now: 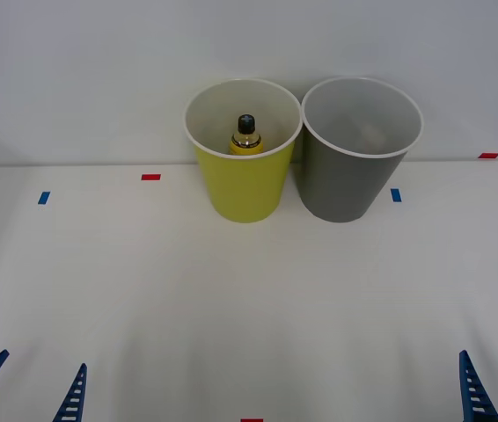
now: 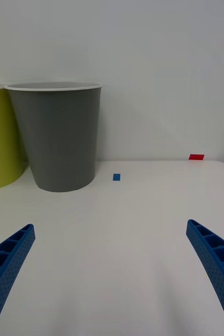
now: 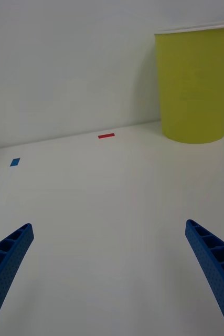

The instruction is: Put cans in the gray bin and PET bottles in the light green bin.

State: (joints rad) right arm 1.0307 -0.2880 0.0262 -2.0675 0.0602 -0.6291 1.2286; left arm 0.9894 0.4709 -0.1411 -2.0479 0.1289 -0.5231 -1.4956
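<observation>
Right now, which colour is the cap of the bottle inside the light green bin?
Black, on the yellow bottle standing in the light green bin; the front view shows it best.

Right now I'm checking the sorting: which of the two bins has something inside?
The light green bin, on the robot's left of the gray bin: a yellow bottle with a black cap stands in it. Nothing is visible in the gray one.

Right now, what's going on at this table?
Nothing is being handled. The yellow bottle stands upright inside the light green bin, and the gray bin stands beside it on that bin's right. Both hands are raised at the near table edge, open and holding nothing: the left hand on the left, the right hand on the right.
</observation>
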